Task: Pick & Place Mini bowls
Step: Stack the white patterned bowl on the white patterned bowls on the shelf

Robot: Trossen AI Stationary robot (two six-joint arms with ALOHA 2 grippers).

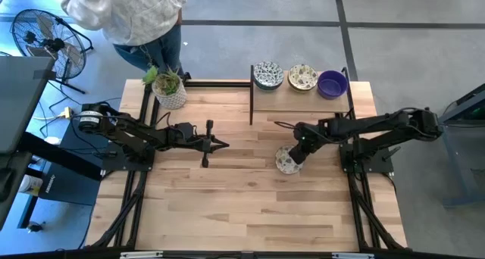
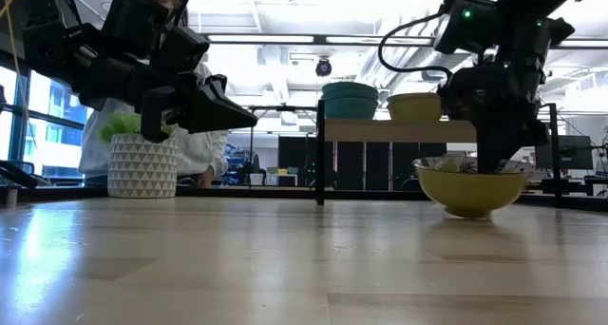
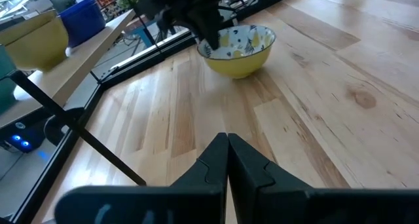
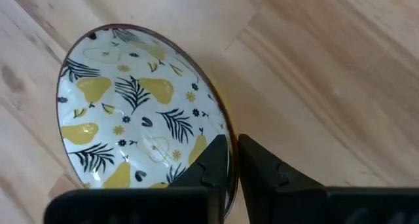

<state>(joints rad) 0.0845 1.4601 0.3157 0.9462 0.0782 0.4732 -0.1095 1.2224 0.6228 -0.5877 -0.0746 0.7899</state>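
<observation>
A mini bowl [image 1: 286,162], yellow outside and white inside with yellow pears and dark leaves, stands on the table right of centre; it also shows in the low view [image 2: 472,187], the left wrist view [image 3: 239,48] and the right wrist view [image 4: 131,112]. My right gripper [image 1: 295,154] [image 4: 232,140] is shut on its rim. More bowls stand on a raised shelf at the far edge: a stack of patterned teal ones [image 1: 268,75], a patterned cream one [image 1: 302,77] and a purple one [image 1: 332,83]. My left gripper [image 1: 221,144] [image 3: 227,149] hovers shut over the table's middle, left of the bowl. My right gripper pinches the pear bowl's rim [image 4: 224,129] on the side toward the table's right edge. One finger [image 4: 208,164] is inside the bowl and the other [image 4: 263,166] outside. The fingers come from above, pointing down. The bowl stays upright, its base seemingly on the table [image 2: 472,214].
A white patterned pot with a green plant [image 1: 170,91] [image 2: 142,163] stands at the far left corner. A person in a white top [image 1: 125,13] stands behind the far edge. The black-framed wooden shelf [image 1: 299,98] runs along the far right. Bare wood lies toward the near edge [image 1: 242,213].
</observation>
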